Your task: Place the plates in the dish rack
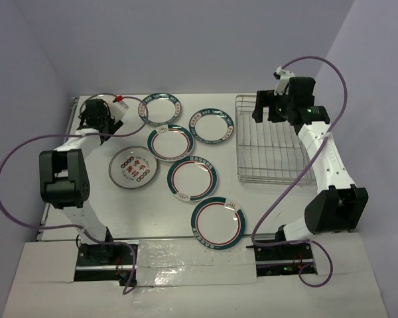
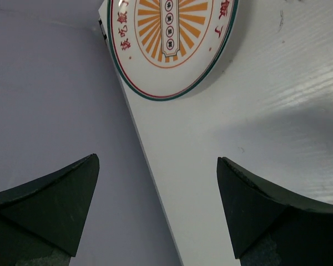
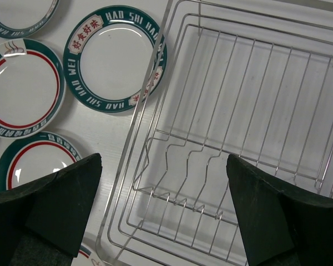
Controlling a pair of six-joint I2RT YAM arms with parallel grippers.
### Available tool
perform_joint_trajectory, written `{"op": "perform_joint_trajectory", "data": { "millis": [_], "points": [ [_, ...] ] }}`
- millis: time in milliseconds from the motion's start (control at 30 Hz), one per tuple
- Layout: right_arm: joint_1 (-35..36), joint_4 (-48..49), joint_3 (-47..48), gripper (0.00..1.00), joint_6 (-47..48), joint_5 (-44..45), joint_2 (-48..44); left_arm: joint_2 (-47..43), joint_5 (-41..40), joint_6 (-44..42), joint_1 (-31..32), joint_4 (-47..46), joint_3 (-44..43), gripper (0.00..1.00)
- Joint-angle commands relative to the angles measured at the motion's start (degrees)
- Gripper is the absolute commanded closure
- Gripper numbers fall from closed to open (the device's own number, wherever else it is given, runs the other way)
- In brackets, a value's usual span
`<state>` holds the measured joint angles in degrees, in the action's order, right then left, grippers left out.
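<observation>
I see both arms stretched far: left gripper (image 2: 158, 166) wide, empty; right gripper (image 3: 164, 160) wide, empty, over rectangular silver wire dish rack (image 1: 272, 140).

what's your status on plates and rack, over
Left gripper open near the corner plate. Right gripper open above the dish rack. Rack empty, all seven plates flat on table. Nothing blocking the rack.

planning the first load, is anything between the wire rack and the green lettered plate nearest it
Nothing visible does. The round white plate with the green lettered rim lies flat beside the silver wire dish rack, only bare white table between them. The rack holds nothing.
</observation>
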<state>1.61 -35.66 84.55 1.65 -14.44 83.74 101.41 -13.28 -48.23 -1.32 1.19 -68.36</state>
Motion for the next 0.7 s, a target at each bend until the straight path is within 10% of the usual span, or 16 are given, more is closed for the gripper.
{"op": "perform_joint_trajectory", "data": {
  "millis": [0, 667],
  "points": [
    [-0.5, -0.2, -0.4, 0.0, 0.9, 1.0, -0.2, 3.3, 0.9, -7.2, -0.3, -6.3, -4.9, 0.05],
    [-0.5, -0.9, 0.3, 0.0, 1.4, 2.8, 1.9, 23.0, 1.5, -13.4, -0.3, -19.4, -11.6, 0.14]
  ]
}}
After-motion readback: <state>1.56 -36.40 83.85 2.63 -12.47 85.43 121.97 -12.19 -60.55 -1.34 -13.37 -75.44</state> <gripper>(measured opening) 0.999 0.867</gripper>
